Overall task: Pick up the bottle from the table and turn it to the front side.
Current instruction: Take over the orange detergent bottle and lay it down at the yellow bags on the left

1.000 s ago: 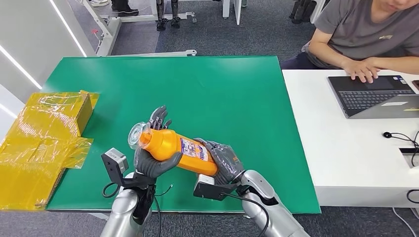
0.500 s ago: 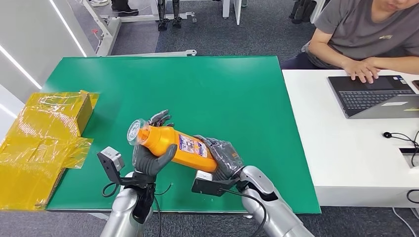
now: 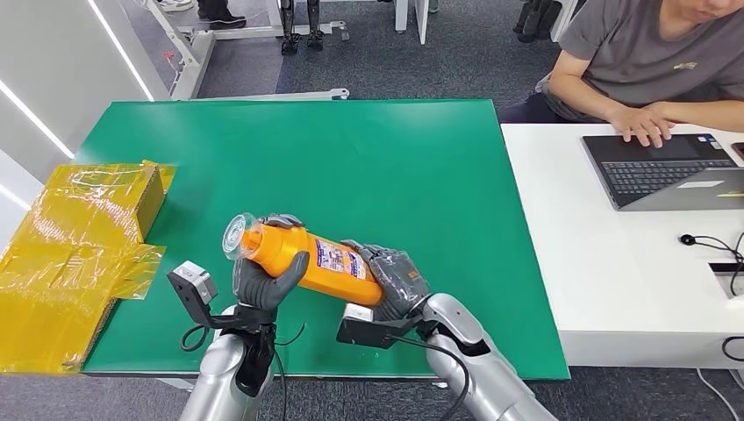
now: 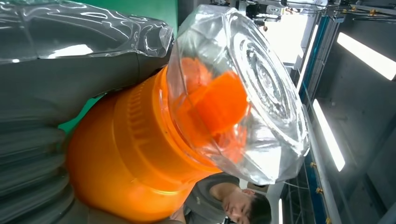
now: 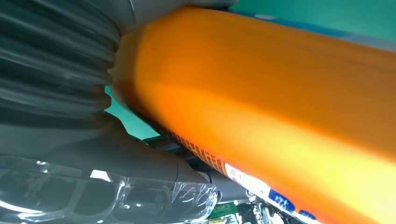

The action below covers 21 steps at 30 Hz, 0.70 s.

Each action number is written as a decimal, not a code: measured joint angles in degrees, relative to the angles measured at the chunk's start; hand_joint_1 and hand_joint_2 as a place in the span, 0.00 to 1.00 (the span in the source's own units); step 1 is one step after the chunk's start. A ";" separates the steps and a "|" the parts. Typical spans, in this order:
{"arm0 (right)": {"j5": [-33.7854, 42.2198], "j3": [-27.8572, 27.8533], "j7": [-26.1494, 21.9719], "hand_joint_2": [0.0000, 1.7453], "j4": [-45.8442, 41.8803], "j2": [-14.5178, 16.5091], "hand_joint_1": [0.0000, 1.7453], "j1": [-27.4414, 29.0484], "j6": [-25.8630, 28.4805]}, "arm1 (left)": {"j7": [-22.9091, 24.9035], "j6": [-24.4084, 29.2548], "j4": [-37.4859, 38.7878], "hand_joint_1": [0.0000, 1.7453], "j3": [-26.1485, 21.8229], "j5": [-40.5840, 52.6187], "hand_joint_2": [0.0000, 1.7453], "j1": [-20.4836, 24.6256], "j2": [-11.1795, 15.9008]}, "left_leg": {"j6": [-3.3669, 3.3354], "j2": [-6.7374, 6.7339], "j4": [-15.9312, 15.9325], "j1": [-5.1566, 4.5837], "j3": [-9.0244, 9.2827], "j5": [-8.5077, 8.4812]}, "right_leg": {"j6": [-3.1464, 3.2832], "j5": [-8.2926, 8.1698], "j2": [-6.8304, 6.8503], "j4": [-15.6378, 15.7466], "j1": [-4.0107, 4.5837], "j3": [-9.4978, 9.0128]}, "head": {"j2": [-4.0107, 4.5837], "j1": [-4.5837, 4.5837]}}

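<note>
An orange bottle (image 3: 311, 260) with a clear cap (image 3: 235, 237) and a printed label lies tilted above the near part of the green table (image 3: 368, 167), cap end toward the left. My left hand (image 3: 268, 276) grips it just behind the cap, thumb in front and fingers wrapped over the far side. My right hand (image 3: 399, 281) holds the bottle's base end. The left wrist view has the clear cap (image 4: 243, 93) over an orange nozzle and the orange shoulder (image 4: 135, 163) close up. In the right wrist view the orange body (image 5: 280, 93) lies against my right hand (image 5: 70, 93).
A yellow film-wrapped box (image 3: 83, 237) sits at the table's left edge. To the right stands a white desk (image 3: 614, 263) with a laptop (image 3: 667, 171), where a person (image 3: 649, 61) sits typing. Cables lie on the desk's right edge.
My left hand's fingers have closed over the bottle's neck from spread apart. The bottle and both hands have stayed nearly in place.
</note>
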State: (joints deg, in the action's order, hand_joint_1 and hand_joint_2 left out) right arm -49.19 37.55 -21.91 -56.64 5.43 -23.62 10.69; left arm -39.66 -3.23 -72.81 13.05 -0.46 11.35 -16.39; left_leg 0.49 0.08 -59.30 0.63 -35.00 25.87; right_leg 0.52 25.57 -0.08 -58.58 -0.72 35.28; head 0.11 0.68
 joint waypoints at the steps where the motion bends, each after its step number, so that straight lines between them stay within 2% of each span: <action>1: -0.25 0.11 0.11 1.00 -0.02 0.07 0.00 0.11 0.54 | -0.02 0.11 0.00 1.00 0.00 -0.02 1.00 0.11 -0.02 | 0.00 0.00 0.00 0.00 0.00 0.00 | 0.00 0.00 0.00 0.00 0.00 0.00 | 0.00 -0.01; 5: 0.75 0.36 0.03 1.00 -0.43 0.59 0.00 1.09 3.08 | 0.02 1.18 -0.05 1.00 -0.02 0.01 1.00 0.68 -0.05 | 0.00 0.01 0.00 0.01 -0.01 0.00 | 0.00 0.00 0.01 -0.01 0.00 0.00 | 0.00 -0.01; 10: 8.96 -0.84 -2.79 1.00 -4.00 1.83 0.00 3.82 10.43 | 0.90 3.30 -1.47 1.00 -0.27 -0.07 1.00 0.47 0.03 | 0.00 0.01 0.01 0.01 -0.02 0.00 | 0.00 0.01 0.01 -0.01 0.01 0.00 | 0.00 0.01; 14: 14.25 -1.83 -4.36 1.00 -8.22 2.26 0.00 6.42 14.28 | 2.28 5.27 -4.17 1.00 -0.48 0.94 1.00 -1.09 0.32 | 0.00 0.01 0.02 0.01 -0.03 0.01 | 0.00 0.02 0.02 -0.01 0.01 0.00 | 0.00 -0.01; 17: 17.78 -2.17 -5.43 1.00 -12.26 2.31 0.00 8.91 17.78 | 3.64 9.27 -7.10 1.00 -0.58 4.18 1.00 -2.64 1.17 | -0.01 0.01 0.02 0.01 -0.03 0.02 | -0.01 0.03 0.01 0.00 0.01 0.00 | 0.00 -0.01; 21: 20.48 -2.27 -5.86 1.00 -18.05 2.31 0.00 12.70 20.56 | 4.83 18.42 -11.77 1.00 -1.37 10.76 1.00 -4.25 3.26 | 0.00 0.00 0.04 0.01 -0.03 0.02 | 0.00 0.04 0.01 0.00 0.01 0.01 | 0.00 -0.01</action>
State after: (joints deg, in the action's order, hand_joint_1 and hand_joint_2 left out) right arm -28.71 35.27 -27.77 -74.69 7.73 -10.91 31.25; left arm -34.83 15.19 -84.58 11.68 10.29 7.10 -13.13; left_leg 0.49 0.08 -59.26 0.65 -35.03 25.89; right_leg 0.52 25.61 -0.07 -58.59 -0.71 35.29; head 0.11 0.68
